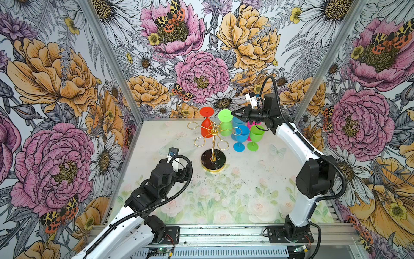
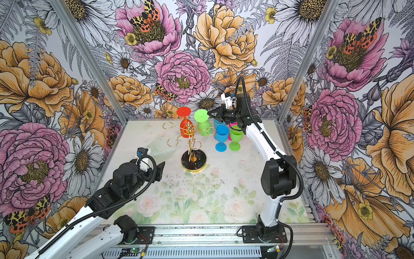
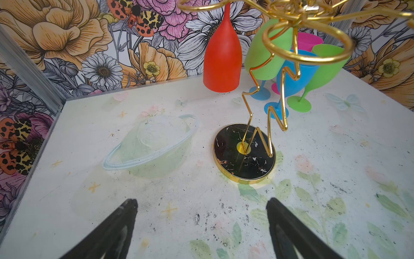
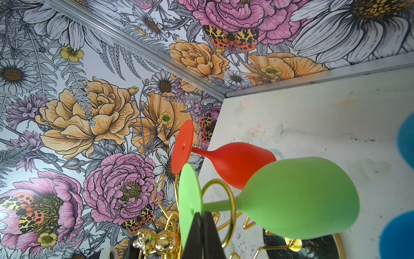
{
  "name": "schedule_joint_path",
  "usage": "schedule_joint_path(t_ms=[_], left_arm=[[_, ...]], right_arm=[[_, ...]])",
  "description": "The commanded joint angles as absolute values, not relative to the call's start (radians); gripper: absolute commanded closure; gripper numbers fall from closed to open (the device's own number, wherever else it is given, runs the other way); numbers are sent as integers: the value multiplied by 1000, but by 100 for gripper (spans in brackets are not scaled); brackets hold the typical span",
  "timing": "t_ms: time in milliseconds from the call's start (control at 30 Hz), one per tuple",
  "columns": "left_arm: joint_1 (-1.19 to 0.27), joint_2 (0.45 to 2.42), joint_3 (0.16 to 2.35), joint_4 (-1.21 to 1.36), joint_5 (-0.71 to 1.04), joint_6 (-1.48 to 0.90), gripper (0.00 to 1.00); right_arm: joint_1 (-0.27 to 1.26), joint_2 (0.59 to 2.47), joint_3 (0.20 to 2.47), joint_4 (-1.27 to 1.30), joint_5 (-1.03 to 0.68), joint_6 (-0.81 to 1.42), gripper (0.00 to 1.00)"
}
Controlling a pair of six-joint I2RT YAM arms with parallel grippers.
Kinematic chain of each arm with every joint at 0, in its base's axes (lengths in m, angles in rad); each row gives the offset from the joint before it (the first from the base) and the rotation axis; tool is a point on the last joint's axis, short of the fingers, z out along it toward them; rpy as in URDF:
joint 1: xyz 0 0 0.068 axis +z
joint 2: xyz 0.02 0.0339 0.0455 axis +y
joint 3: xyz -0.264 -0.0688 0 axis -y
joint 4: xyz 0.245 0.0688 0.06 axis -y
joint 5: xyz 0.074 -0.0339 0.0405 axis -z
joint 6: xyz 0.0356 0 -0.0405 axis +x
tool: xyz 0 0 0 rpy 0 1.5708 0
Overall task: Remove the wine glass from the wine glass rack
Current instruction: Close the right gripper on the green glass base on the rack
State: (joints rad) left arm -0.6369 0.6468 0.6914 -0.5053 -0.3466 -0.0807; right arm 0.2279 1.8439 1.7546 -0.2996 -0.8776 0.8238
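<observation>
The gold wire wine glass rack [image 1: 212, 159] with its round black marbled base stands on the floral-print tabletop [image 1: 224, 192]. The task is begun but not done. The right pincer [image 4: 203, 215], reaching in beside the rack's top, is closed tight on the edge of the flat foot of the lime-green plastic wine glass [image 4: 300, 197]. That glass hangs bowl-down from a rack loop, and in the right wrist view its stem runs through the gold ring. What is left, as I judge it, is to slide the stem out of the loop and carry the glass clear of the rack.

The left pincer [image 3: 201, 203] hovers well above the table, off to the left of the rack's base, spread wide and empty.

Count: one rack with six loops, two of them filled, by the green glass and a red glass [image 1: 206, 130]. Four glasses stand upright just beyond the rack: two blue [image 1: 242, 134] [image 1: 237, 122], one pink [image 3: 309, 41] and one green [image 1: 256, 134].
</observation>
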Motion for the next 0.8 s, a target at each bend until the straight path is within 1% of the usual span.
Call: schedule_joint_path(t_ms=[0, 767], left_arm=[[-629, 637, 677, -497, -348, -100, 8], [-629, 637, 678, -496, -345, -100, 8]], right_arm=[[222, 1804, 1742, -260, -897, 836, 100], [222, 1764, 1711, -223, -943, 885, 100]])
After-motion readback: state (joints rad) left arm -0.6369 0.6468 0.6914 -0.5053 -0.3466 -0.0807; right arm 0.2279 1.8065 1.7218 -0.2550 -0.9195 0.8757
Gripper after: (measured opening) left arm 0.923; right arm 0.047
